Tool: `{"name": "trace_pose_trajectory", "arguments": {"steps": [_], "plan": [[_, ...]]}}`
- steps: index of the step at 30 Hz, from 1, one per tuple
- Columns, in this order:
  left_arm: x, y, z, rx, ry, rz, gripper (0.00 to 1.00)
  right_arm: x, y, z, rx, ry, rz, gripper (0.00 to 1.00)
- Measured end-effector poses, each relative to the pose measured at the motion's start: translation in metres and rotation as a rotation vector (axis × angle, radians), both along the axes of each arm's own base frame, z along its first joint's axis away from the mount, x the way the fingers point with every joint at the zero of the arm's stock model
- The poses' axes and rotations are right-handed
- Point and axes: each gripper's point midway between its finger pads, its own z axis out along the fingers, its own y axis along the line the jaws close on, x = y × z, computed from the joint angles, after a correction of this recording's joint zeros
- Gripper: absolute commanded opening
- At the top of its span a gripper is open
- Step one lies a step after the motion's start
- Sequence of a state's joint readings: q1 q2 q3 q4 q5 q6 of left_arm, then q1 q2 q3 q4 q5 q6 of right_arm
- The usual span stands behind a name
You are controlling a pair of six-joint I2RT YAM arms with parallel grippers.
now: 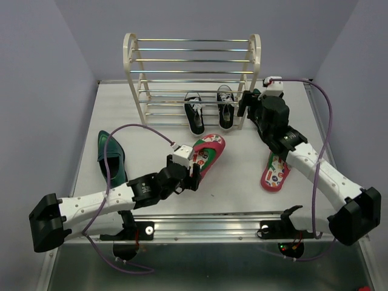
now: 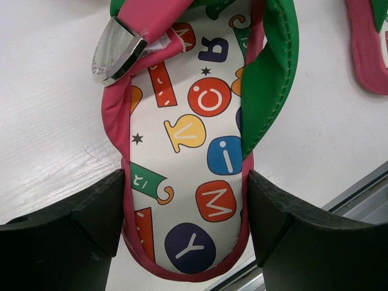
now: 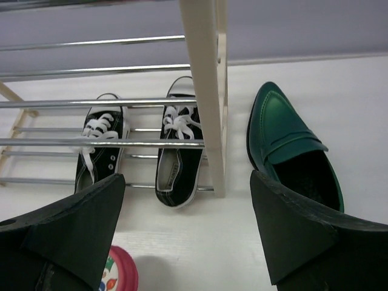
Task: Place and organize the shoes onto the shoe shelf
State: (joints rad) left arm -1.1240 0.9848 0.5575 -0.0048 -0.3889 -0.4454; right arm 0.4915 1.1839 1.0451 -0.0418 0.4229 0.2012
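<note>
The jaws of the left gripper (image 2: 187, 182) are held apart, one finger at each long edge of a flip-flop (image 2: 200, 115) near its heel; the pads already press the sole. The flip-flop is held up above the middle of the tabletop (image 1: 242, 203), its long axis square to the jaw line, heel toward the near edge, toe toward the shelf (image 1: 193, 51) at the far edge. Carrying it to the shelf is judged the next need, and the left arm is plainly the nearer. The jaws of the right gripper (image 3: 188, 182) are spread wide with nothing between them; a green shoe (image 3: 285, 130) is seen ahead and to their right, outside the shelf's side panel (image 3: 206, 91). The black sneakers (image 3: 176, 151) are set low in the shelf. A second flip-flop (image 1: 276, 171) is left toward the near right corner, another green shoe (image 1: 109, 154) by the left edge.
</note>
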Motion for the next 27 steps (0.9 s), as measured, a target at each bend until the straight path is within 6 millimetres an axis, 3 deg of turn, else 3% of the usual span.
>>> {"name": "trace_pose_trajectory", "arguments": {"steps": [3,7,9,13,18,27], "plan": [[0.001,0.005,0.004,-0.003,-0.007,0.017,0.00,0.019,0.005,0.001,-0.034,-0.022,-0.010,0.88],[0.007,0.011,0.026,-0.034,-0.048,0.065,0.00,0.036,0.004,-0.003,-0.062,-0.037,-0.029,0.81],[0.014,0.012,0.039,-0.049,-0.078,0.099,0.00,0.044,0.001,-0.004,-0.067,-0.044,-0.044,0.79],[0.029,0.014,0.078,-0.085,-0.156,0.166,0.00,0.056,-0.001,-0.005,-0.069,-0.062,-0.059,0.63],[0.048,0.017,0.115,-0.115,-0.220,0.242,0.00,0.070,0.000,-0.006,-0.068,-0.077,-0.072,0.62],[0.099,0.031,0.138,-0.072,-0.261,0.362,0.00,0.081,-0.001,-0.008,-0.075,-0.098,-0.083,0.40]]}}
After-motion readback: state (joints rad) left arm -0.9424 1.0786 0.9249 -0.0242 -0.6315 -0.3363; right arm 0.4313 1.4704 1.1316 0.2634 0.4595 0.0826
